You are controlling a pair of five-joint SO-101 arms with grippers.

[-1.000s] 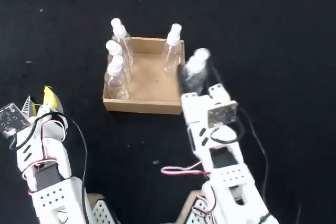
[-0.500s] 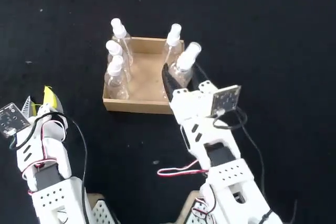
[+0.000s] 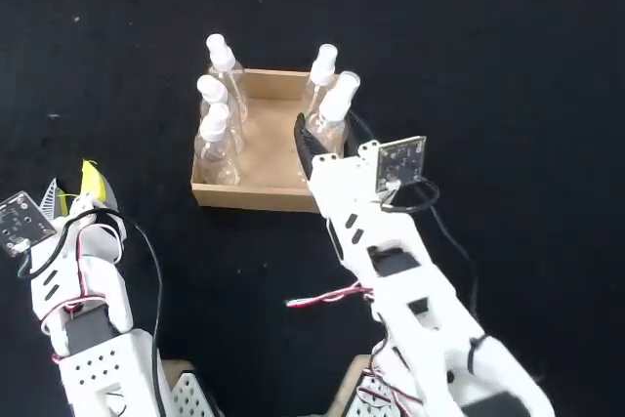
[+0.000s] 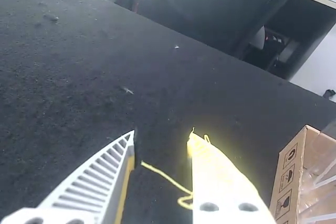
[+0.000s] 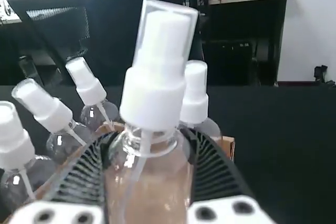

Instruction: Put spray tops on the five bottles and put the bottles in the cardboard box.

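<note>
A cardboard box (image 3: 256, 192) stands at the table's middle back with three clear bottles along its left side (image 3: 215, 136) and one at its back right corner (image 3: 321, 70), all with white spray tops. My right gripper (image 3: 322, 139) is shut on a fifth bottle (image 3: 333, 114) (image 5: 152, 145) with a spray top, held over the box's right part, just in front of the back right bottle (image 5: 195, 103). My left gripper (image 3: 78, 186) (image 4: 160, 142) rests open over the black table at the front left, holding nothing.
The box's corner (image 4: 307, 177) lies off to one side of my left gripper. Black cloth (image 3: 508, 95) covers the table around the box. Chairs and a desk stand in the room behind.
My right gripper has carried the fifth bottle leftward from beside the box's right wall to over the box's inside. The left arm has not moved.
</note>
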